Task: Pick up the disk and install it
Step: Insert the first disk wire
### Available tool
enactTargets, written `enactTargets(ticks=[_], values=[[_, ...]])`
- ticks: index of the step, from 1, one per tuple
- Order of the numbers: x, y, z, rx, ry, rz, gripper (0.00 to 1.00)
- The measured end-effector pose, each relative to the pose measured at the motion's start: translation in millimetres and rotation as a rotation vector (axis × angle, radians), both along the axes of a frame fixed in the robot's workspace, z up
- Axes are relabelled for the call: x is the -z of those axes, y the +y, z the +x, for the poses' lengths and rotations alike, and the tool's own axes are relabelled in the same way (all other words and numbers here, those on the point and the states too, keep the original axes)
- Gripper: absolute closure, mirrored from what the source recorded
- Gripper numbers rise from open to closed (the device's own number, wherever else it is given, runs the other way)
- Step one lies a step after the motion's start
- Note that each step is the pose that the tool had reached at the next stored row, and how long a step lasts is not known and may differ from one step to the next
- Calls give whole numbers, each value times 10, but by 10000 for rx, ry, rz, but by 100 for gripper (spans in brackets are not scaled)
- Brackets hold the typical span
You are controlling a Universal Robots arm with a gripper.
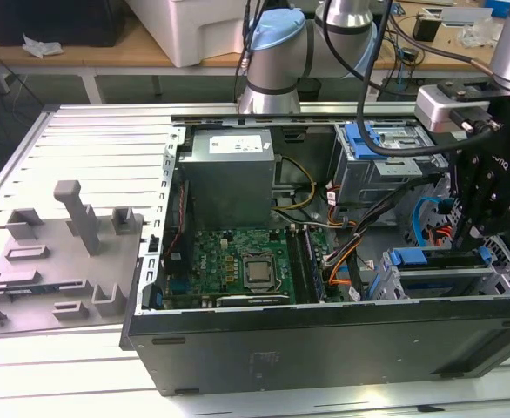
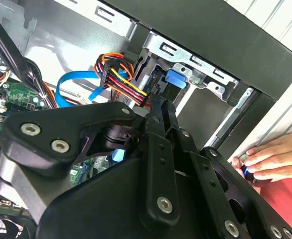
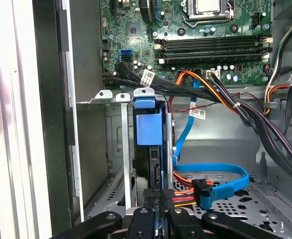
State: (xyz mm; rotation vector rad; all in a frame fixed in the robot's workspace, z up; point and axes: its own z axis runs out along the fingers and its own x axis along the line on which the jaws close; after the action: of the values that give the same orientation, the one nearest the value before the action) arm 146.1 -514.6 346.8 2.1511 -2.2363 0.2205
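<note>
Because the disk (image 3: pixel 149 127) stands on edge in a slot of the drive cage (image 3: pixel 115 130), I can read its place straight off the gripper (image 3: pixel 158 196). It lies directly ahead of the fingertips, and its long axis runs on in line with them, deeper into the cage toward the motherboard (image 3: pixel 196 45). Its blue carrier frame shows at the far end, and the thin dark near edge runs back to the fingers. In the first wrist view the jaws stand narrow, drawn close on that near edge. I judge they pinch the disk rather than merely flank it. To one side of the gripper a looped blue data cable (image 3: pixel 225 177) and a bundle of power wires (image 2: pixel 118 74) lie close by. On the other side, outside the case wall, a person's hand (image 2: pixel 275 157) rests beside the chassis.
</note>
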Motion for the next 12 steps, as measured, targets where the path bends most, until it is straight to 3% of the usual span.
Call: enactTargets(ticks=[6, 12], values=[[1, -30, 8, 36, 1, 156, 83], [5, -30, 9, 36, 0, 186, 83]])
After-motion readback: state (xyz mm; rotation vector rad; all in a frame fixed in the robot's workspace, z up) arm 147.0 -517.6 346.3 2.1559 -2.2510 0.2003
